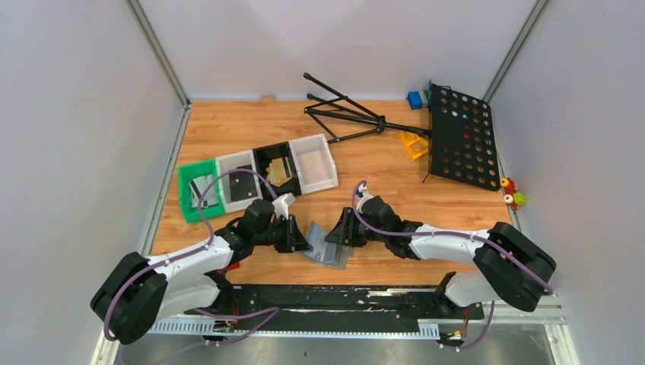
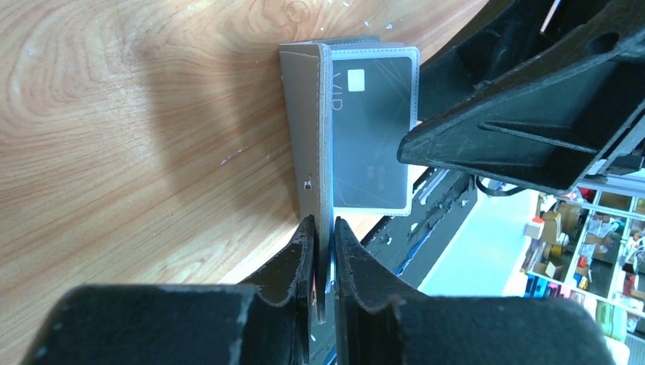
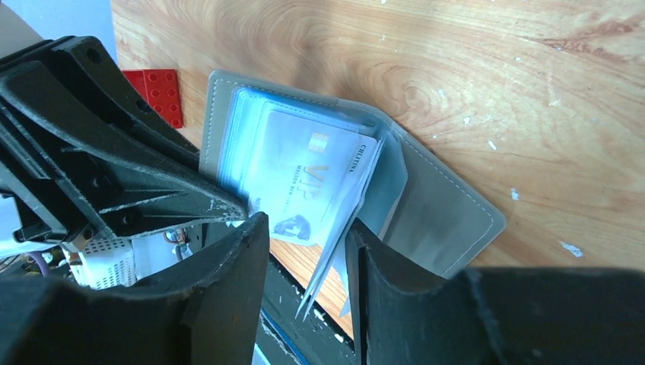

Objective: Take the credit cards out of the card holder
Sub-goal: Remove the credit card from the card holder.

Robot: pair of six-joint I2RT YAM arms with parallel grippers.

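The grey card holder (image 1: 328,249) lies open near the table's front edge, between my two grippers. My left gripper (image 2: 324,237) is shut on the edge of the holder's grey cover (image 2: 306,129). A dark credit card marked VIP (image 2: 373,141) sits in a clear sleeve beside it. My right gripper (image 3: 308,255) is open, and the corner of the clear sleeves with the VIP card (image 3: 312,179) reaches between its fingers. The holder's other flap (image 3: 449,217) lies flat on the wood. Other cards lie in the trays: a gold one (image 1: 279,172) and a black one (image 1: 243,187).
A row of trays, green (image 1: 190,199), white (image 1: 228,163), black (image 1: 266,152) and white (image 1: 316,162), stands behind the left arm. A red block (image 3: 161,90) lies by the holder. A black folding stand (image 1: 350,114) and a perforated black board (image 1: 460,137) are at the back right.
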